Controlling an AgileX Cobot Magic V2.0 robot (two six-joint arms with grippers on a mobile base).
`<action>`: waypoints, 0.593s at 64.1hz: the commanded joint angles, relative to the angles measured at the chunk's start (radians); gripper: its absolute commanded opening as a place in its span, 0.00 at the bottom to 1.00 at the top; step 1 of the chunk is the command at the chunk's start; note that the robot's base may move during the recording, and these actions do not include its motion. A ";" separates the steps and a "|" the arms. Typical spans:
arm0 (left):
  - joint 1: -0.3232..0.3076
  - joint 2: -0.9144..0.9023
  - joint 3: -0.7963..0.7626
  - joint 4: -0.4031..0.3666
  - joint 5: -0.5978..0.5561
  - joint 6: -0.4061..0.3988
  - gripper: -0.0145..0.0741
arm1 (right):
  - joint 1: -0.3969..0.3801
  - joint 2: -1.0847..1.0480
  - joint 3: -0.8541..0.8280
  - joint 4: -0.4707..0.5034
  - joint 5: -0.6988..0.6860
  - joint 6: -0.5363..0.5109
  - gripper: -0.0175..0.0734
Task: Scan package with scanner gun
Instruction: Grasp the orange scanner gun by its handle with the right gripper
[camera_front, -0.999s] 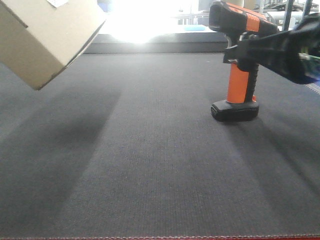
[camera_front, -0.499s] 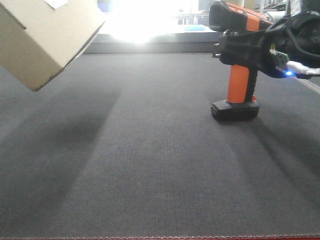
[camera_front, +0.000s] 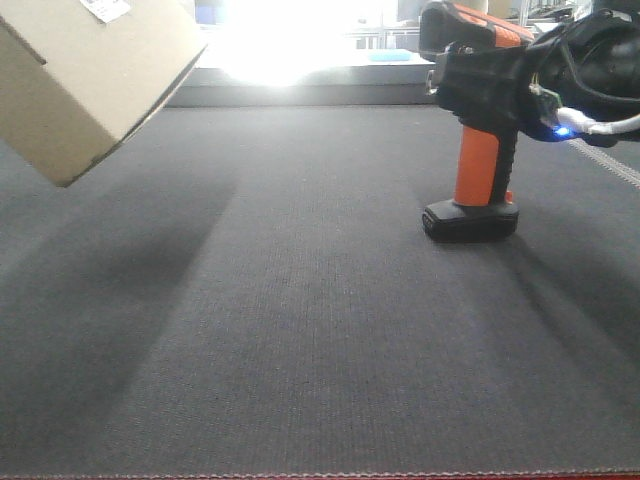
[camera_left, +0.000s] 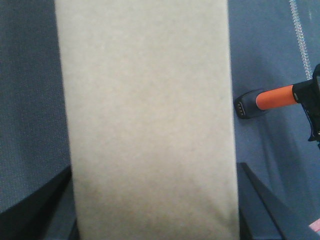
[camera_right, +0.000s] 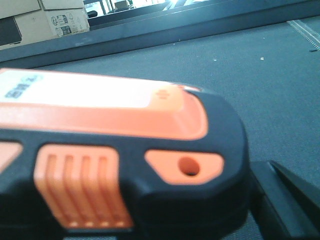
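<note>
Plain tan package (camera_front: 90, 80), cut off at ten o'clock, gripped by left claw (camera_left: 152, 215); right claw (camera_front: 492, 85) at orange-black scanner gun (camera_front: 478, 170), grip unclear.

Clamped on the package (camera_front: 90, 70) with the left gripper (camera_left: 154, 169), dark fingers (camera_left: 45, 205) at either flank, holding it aloft and tilted. Extended in from the right with the right gripper (camera_front: 485, 85), level with the scanner gun (camera_front: 478, 170) neck, blue light (camera_front: 560, 131) lit at the wrist; closure there not discernible.

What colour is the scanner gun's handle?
Orange, on the black pistol-shaped scanner gun; best in the front-facing view.
</note>
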 joint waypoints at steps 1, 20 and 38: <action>-0.007 -0.011 -0.006 -0.017 -0.004 -0.005 0.04 | 0.000 0.002 -0.005 0.010 -0.033 0.000 0.80; -0.007 -0.011 -0.006 -0.017 -0.004 -0.005 0.04 | 0.000 0.002 -0.005 0.010 -0.033 0.000 0.17; -0.007 -0.011 -0.006 -0.017 -0.004 -0.005 0.04 | 0.000 -0.014 -0.005 0.011 -0.064 0.000 0.02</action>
